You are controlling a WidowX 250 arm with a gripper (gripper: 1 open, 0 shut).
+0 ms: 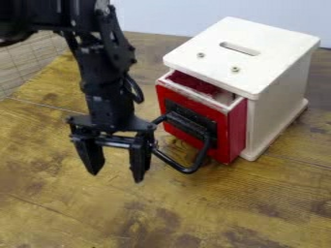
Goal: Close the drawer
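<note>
The drawer [223, 128] is red with a black plate and a big black loop handle [181, 153]. It sticks out a little from the cream-white box [274, 73], so a gap shows above its front. My gripper [116, 163] hangs just left of the handle, pointing straight down over the wooden table. Its two black fingers [93, 158] stand wide apart with nothing between them. The right finger is close beside the handle loop; I cannot tell if they touch.
The box has a slot on top [241, 46] and two screws near its front edge. A woven surface [29, 53] lies at the far left. The wooden table [77, 213] runs on in front of and left of the gripper.
</note>
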